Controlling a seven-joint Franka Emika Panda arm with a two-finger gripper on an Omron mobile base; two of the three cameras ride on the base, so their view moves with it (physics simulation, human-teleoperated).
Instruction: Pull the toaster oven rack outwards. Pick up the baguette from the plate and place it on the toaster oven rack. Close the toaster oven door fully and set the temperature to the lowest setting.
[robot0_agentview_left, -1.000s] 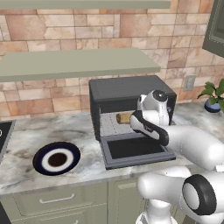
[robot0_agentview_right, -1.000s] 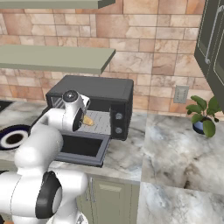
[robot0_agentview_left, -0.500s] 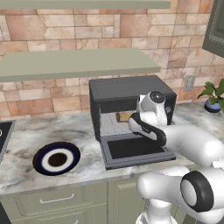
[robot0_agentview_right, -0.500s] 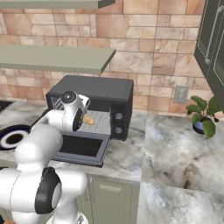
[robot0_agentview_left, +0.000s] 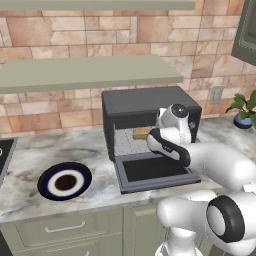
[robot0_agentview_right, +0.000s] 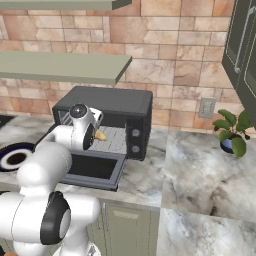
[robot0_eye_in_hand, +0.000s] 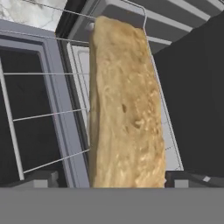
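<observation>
Hand view: the baguette (robot0_eye_in_hand: 124, 109) is lying along the toaster oven rack (robot0_eye_in_hand: 39, 116), filling the centre of the frame. The gripper (robot0_eye_in_hand: 107, 179) is standing spread at the bottom edge, fingertips (robot0_eye_in_hand: 37, 178) flanking the loaf, contact indiscernible. The toaster oven door (robot0_agentview_left: 155, 171) is hanging open at the left.

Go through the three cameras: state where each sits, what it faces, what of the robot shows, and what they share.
Left base view: behind the arm on its left, facing the oven and plate; arm at lower right.
Right base view: behind on its right, facing the oven and a plant; arm at lower left.
Hand view: on the hand, looking along the claw at the baguette on the rack.
Shared: all show the baguette.
</observation>
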